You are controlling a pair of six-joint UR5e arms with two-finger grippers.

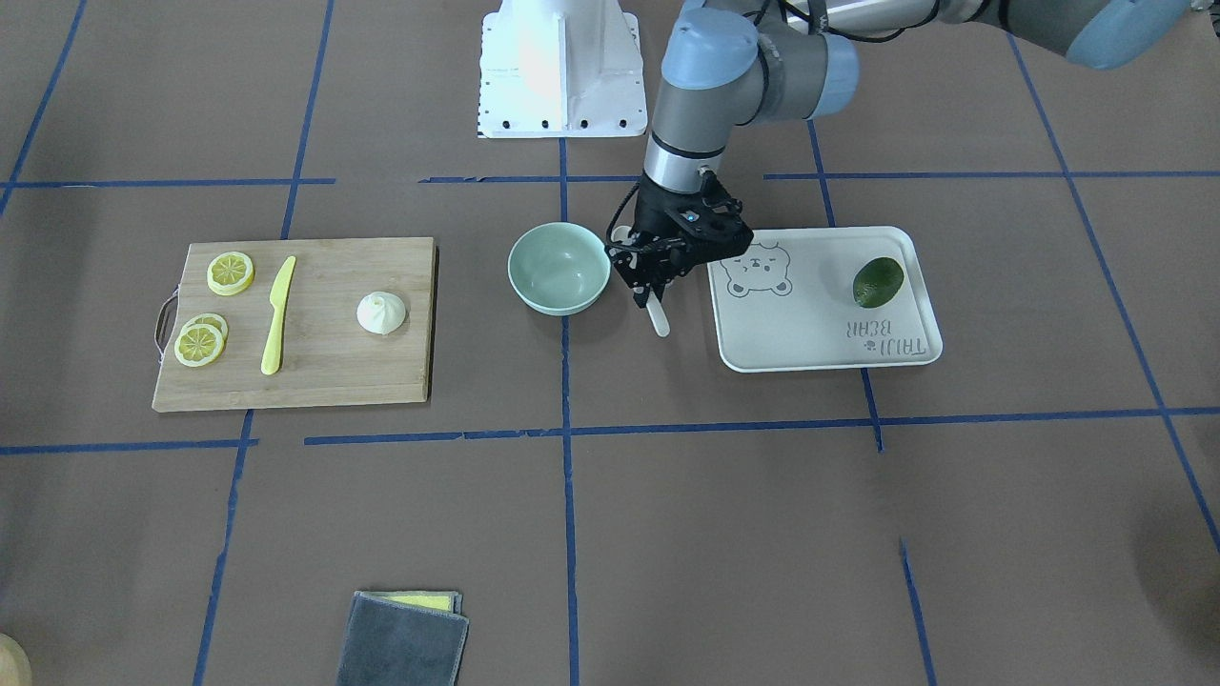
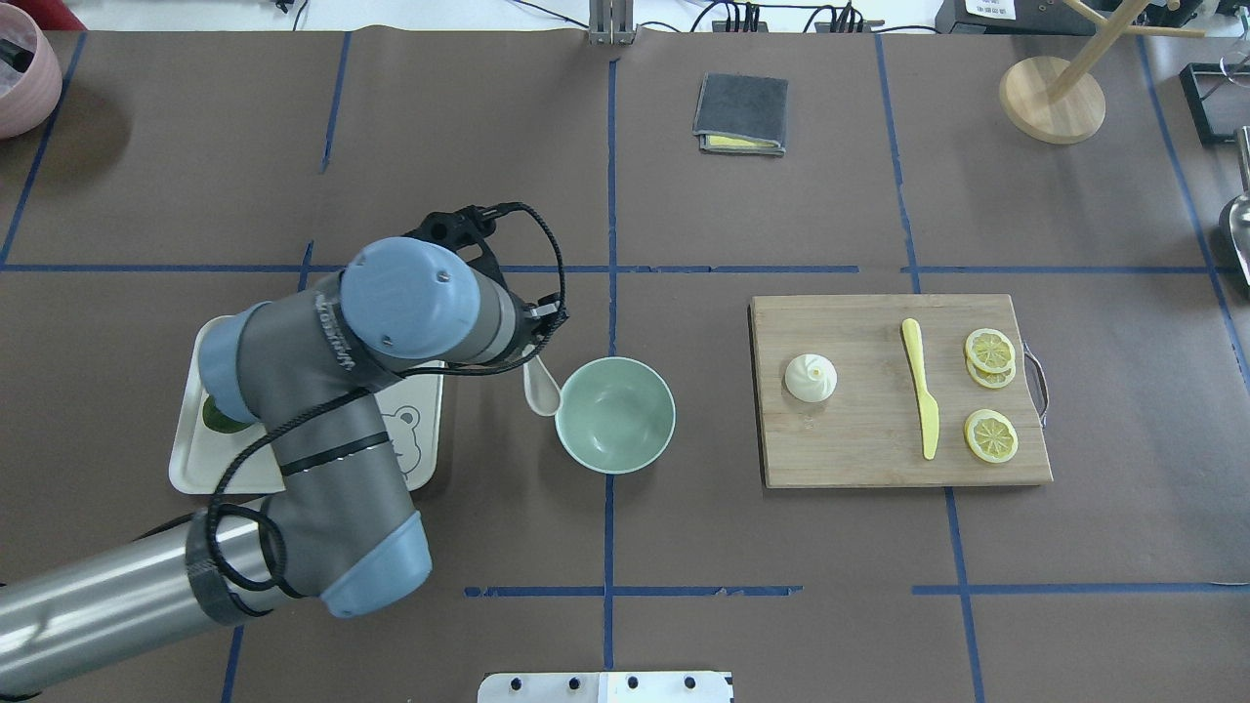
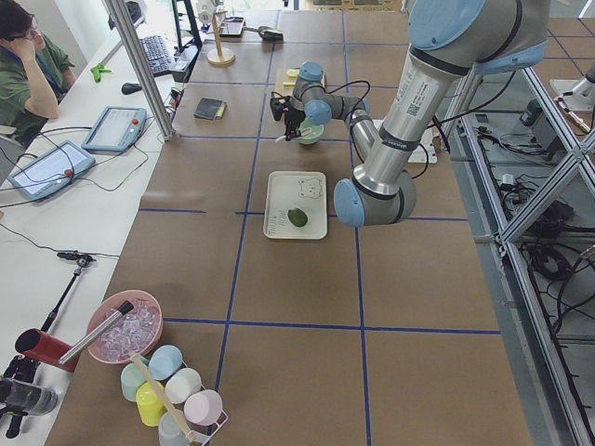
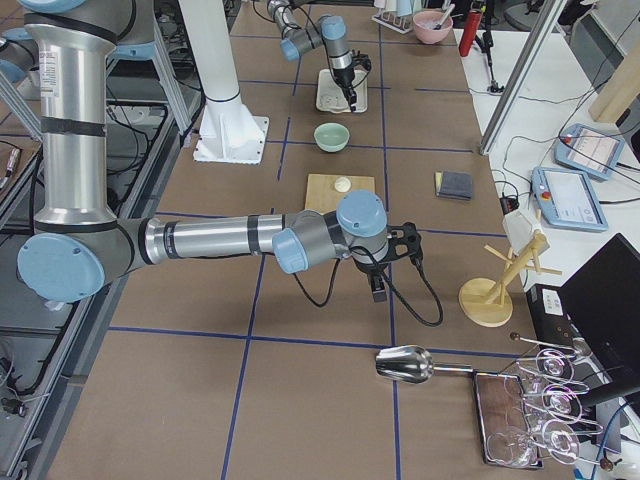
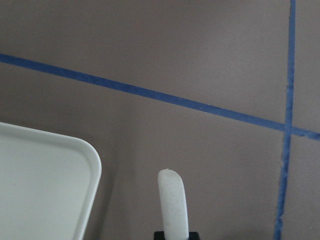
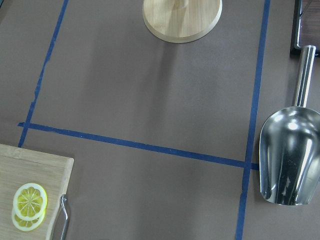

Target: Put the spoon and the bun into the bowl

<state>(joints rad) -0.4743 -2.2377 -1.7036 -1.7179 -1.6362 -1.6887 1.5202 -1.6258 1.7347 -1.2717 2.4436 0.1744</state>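
My left gripper (image 1: 651,290) is shut on the off-white spoon (image 1: 658,319) and holds it between the mint-green bowl (image 1: 559,269) and the white tray (image 1: 810,338). In the overhead view the spoon's scoop (image 2: 540,391) sits just left of the bowl (image 2: 615,415). The left wrist view shows the spoon's handle (image 5: 172,200) sticking out over the brown table. The white pleated bun (image 1: 381,312) lies on the wooden cutting board (image 1: 324,376), apart from the bowl. My right gripper (image 4: 378,285) shows only in the exterior right view; it is open.
A yellow plastic knife (image 1: 277,314) and lemon slices (image 1: 231,272) lie on the board. A green fruit (image 1: 878,282) is on the tray. A grey cloth (image 2: 742,114) lies at the far side. A metal scoop (image 6: 290,160) and a wooden stand (image 6: 182,17) are under my right wrist.
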